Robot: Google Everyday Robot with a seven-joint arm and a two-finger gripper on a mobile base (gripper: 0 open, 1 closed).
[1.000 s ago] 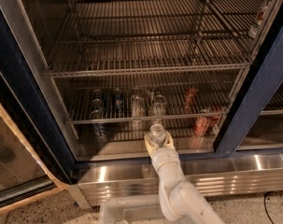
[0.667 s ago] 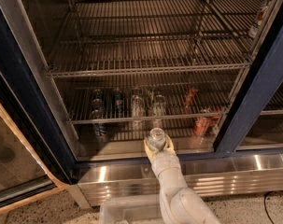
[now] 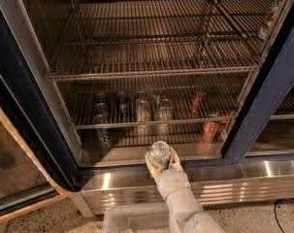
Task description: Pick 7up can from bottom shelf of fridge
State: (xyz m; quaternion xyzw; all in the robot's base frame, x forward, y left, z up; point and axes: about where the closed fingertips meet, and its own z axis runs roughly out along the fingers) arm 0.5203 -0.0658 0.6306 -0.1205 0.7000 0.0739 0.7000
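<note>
My gripper is shut on the 7up can, a pale silvery can whose shiny round top faces the camera. It holds the can at the open front of the fridge, just above the steel base panel and in front of the bottom shelf. My cream-coloured fingers wrap both sides of the can. My arm comes up from the bottom middle of the view.
On the lower racks behind stand dark blue cans, two clear silvery containers and red-orange cans. Bare wire racks lie above. A glass door stands open at the left. A white bottle is at the upper right.
My gripper has drawn the can up and toward the camera, out from the shelf front to over the base panel. The other cans have not moved.
</note>
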